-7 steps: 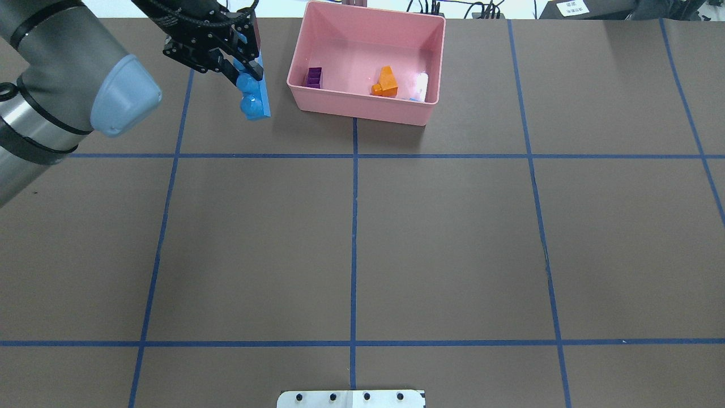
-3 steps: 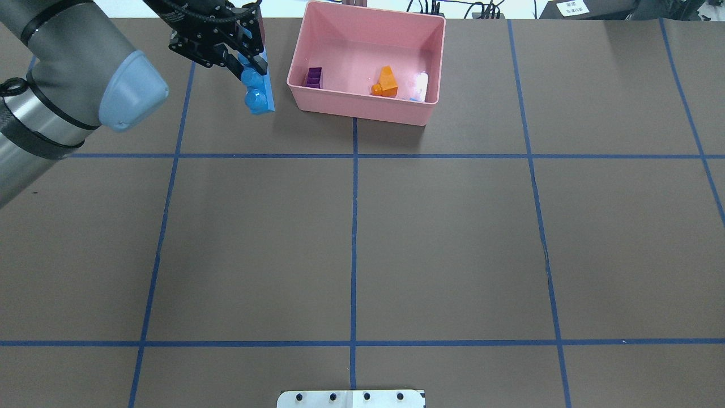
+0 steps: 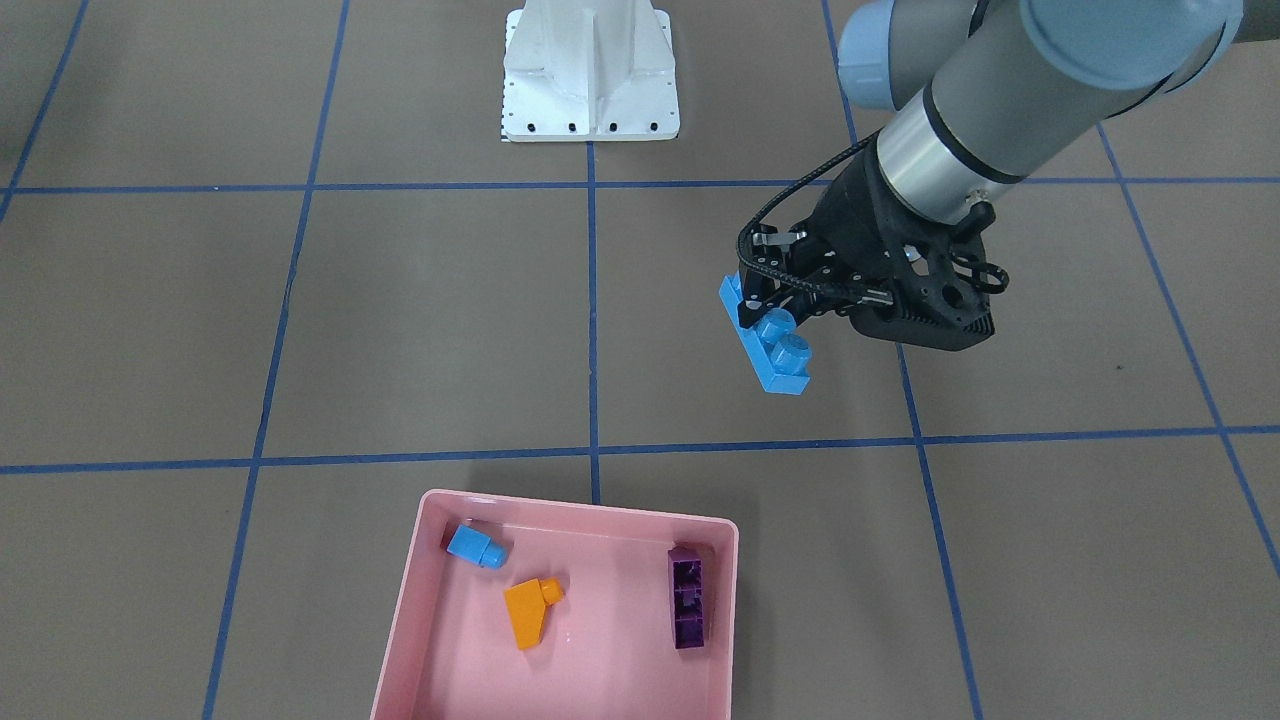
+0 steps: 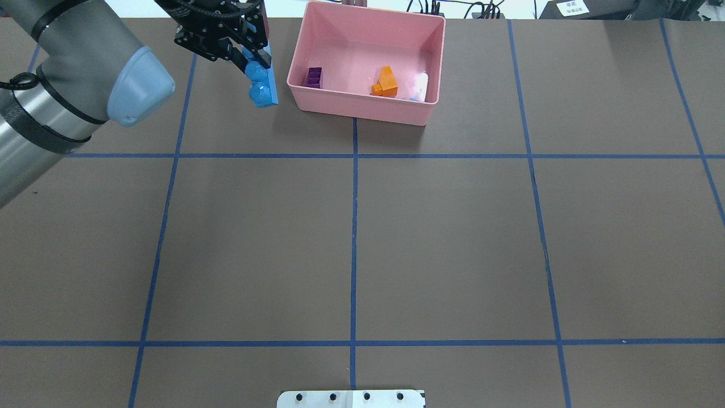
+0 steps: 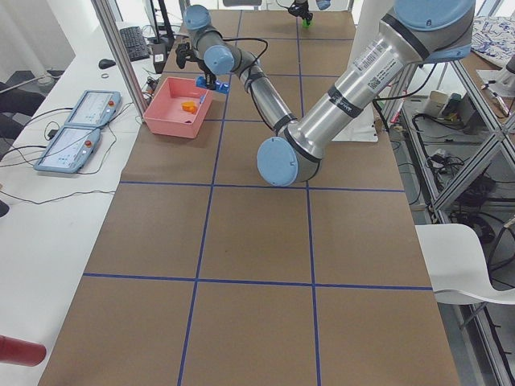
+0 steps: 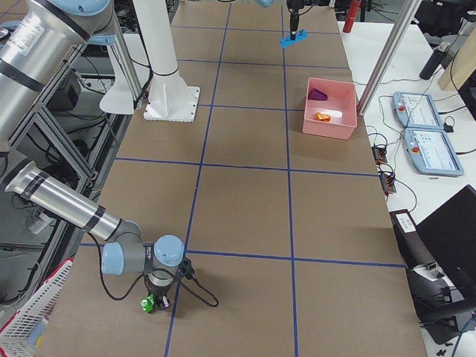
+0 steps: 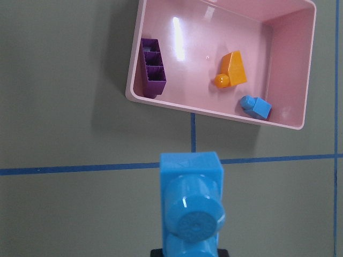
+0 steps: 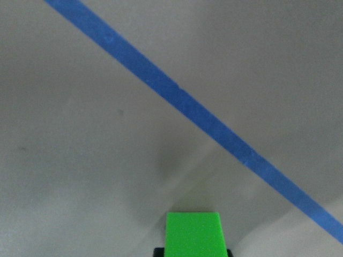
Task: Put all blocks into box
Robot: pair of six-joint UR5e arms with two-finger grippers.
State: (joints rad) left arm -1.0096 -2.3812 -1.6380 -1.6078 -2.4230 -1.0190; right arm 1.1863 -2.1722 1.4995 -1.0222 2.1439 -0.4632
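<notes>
Five bricks are showing in all. Three are lying in the one pink box: one purple brick, one orange brick and one small blue brick. One long blue brick is hanging pinched in the left gripper, and one green brick is sitting at the right gripper. Two arms, the left arm and the right arm, are reaching over one table. One white base plate is standing there, and two tablets are lying alongside.
</notes>
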